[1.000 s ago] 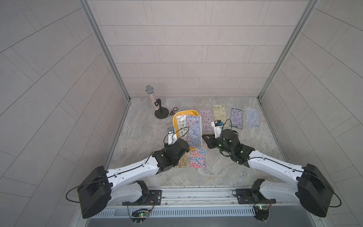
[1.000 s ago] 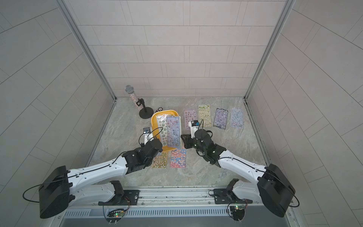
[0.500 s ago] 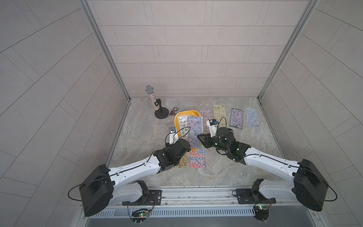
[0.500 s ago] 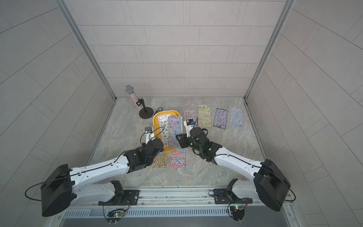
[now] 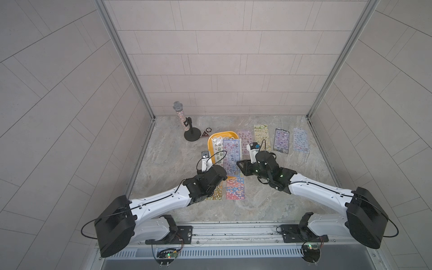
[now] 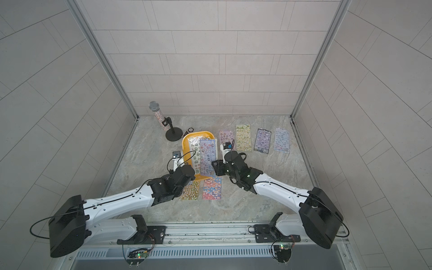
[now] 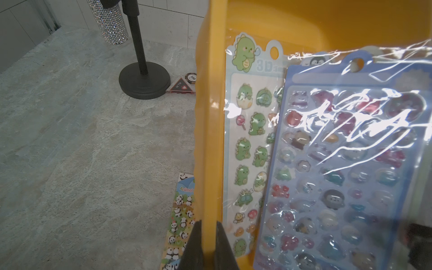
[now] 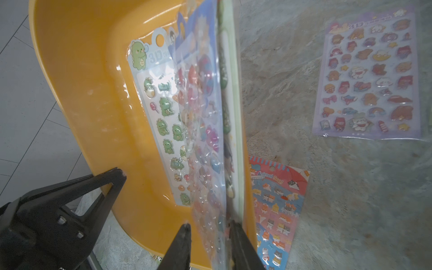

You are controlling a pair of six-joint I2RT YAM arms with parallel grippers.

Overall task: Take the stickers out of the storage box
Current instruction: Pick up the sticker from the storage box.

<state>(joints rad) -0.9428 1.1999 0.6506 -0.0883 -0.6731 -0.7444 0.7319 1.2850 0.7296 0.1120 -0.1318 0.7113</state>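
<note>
The box (image 5: 221, 135) sits about mid-tabletop (image 5: 280, 201), a little left of centre, with stickers (image 5: 231, 156) inside it. The left end effector (image 7: 208, 247) is clamped on the box's left rim near the near corner, one finger inside the wall and one outside. The right end effector (image 8: 210, 233) is at the box's near right corner with its fingers (image 8: 184, 236) apart, and the near edge of a blue sheet (image 8: 205, 117) in a crinkled clear wrapper runs between them. I can't say whether either finger touches it. That blue sheet lies on top and covers the box's right rim in both top views. A green dinosaur sheet (image 7: 247, 140) lies flat under it on the box floor along the left wall. Another sheet, pale green at its edge (image 8: 235, 105), stands by the right wall. Six sheets are already out on the tabletop. Four lie in a far row to the right of the box: pink (image 5: 245, 140), yellow (image 5: 261, 138), purple (image 5: 281, 140) and pale blue (image 5: 300, 140). Two lie just near of the box: a red-topped one (image 5: 235, 188) and a panda one (image 7: 180, 215) partly under the left arm.
</note>
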